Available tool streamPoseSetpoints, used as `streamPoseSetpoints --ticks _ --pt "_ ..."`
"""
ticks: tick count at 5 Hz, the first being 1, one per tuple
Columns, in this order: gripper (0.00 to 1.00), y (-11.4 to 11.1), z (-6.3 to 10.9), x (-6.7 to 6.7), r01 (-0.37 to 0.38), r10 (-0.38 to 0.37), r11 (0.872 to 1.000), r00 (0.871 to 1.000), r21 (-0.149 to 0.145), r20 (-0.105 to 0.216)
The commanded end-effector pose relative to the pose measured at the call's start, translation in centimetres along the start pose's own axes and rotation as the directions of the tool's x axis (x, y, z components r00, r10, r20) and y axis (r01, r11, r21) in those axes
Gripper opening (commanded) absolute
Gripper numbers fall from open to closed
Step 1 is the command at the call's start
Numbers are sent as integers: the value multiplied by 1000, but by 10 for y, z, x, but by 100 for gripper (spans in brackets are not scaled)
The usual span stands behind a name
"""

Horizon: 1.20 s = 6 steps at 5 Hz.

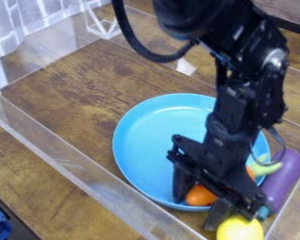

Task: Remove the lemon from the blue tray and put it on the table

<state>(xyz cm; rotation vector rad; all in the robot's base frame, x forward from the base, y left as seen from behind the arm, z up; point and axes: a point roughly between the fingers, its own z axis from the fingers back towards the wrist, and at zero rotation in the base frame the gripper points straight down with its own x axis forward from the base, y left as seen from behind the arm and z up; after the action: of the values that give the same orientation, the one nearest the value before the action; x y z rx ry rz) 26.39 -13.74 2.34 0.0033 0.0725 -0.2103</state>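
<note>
The lemon [240, 230] is a glossy yellow oval at the bottom edge of the camera view, by the near right rim of the blue tray [153, 141]. My gripper [205, 204] points down, low over that rim, its black fingers [182, 180] standing apart just above and left of the lemon. An orange carrot [199, 197] shows between the fingers. The arm hides most of the carrot, and I cannot see whether the fingers touch either the carrot or the lemon.
A purple eggplant [281, 183] lies right of the tray, with the carrot's green top [268, 167] beside it. A clear plastic wall [65, 141] runs along the left and near sides. The brown wooden table [78, 84] shows to the left and behind.
</note>
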Motion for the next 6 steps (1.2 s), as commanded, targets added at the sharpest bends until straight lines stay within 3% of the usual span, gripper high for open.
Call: streamPoseSetpoints --ticks 1,2,6 --pt "0 -14 11 5 23 -22 1000 999 -14 50" --pt "100 -18 10 5 28 -27 999 998 -21 56" --pt "100 -33 0 9 60 -58 998 997 -26 57"
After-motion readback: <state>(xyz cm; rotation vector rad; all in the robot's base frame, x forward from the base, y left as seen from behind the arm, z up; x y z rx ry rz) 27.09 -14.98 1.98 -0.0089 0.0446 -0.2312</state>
